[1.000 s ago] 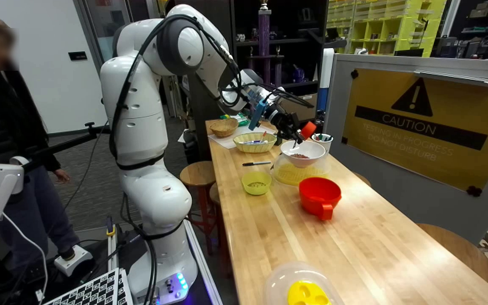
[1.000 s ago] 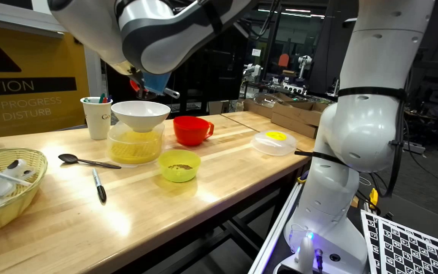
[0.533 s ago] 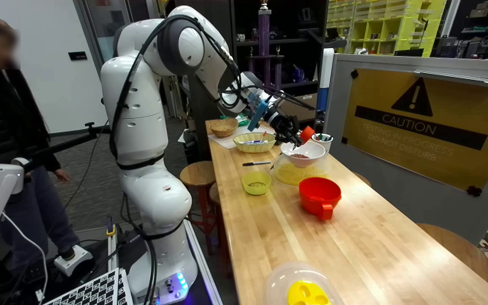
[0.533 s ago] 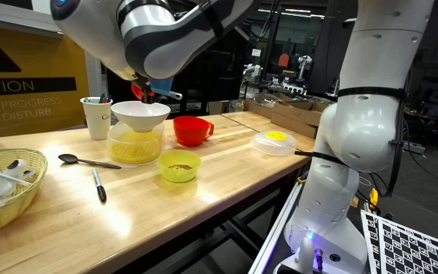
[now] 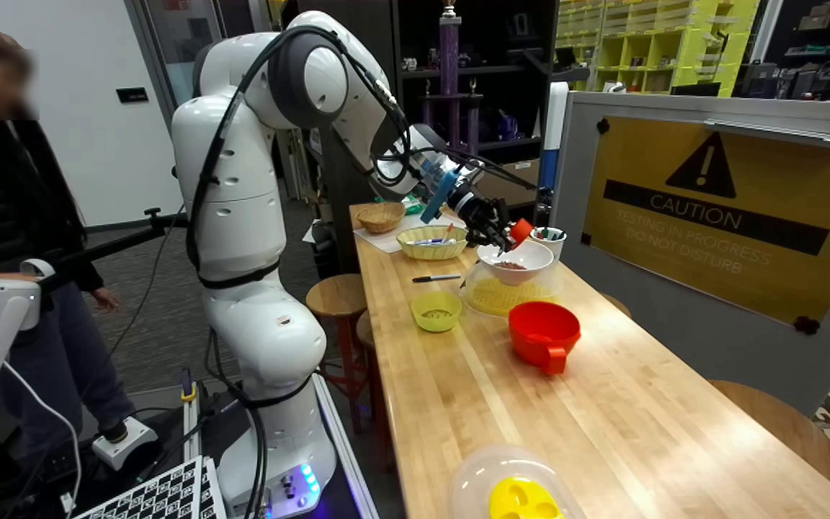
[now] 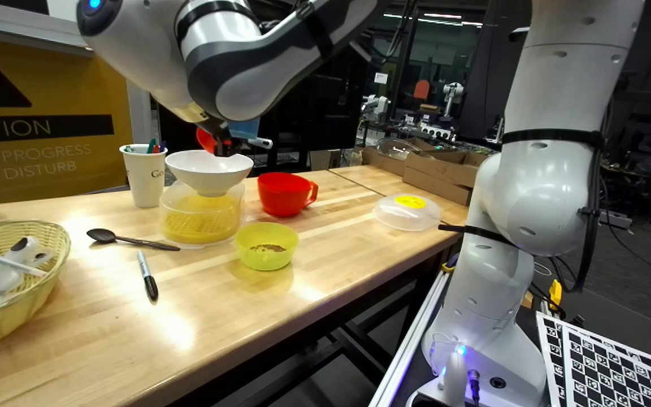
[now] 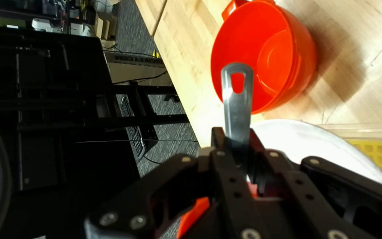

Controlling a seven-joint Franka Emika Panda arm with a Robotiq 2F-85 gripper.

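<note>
Grey handle [image 7: 238,114] of red scoop [image 5: 521,232] pinched between jaws, above white bowl [image 5: 532,269], far along bench [image 5: 472,404] in exterior view. Handle could be twisted by knock against bowl; bowl could be tipped by low sweep, brown bits [image 5: 510,265] spilled.

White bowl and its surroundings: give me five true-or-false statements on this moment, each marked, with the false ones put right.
1. The gripper is closed on a grey handle with a hole near its end. True.
2. The white bowl stands directly on the table. False: it sits atop the clear-and-yellow container.
3. Brown bits lie in the white bowl and in the yellow-green bowl. True.
4. The black spoon lies inside the white bowl. False: it lies on the table, near the marker.
5. The red cup stands upright on the table. True.
</note>
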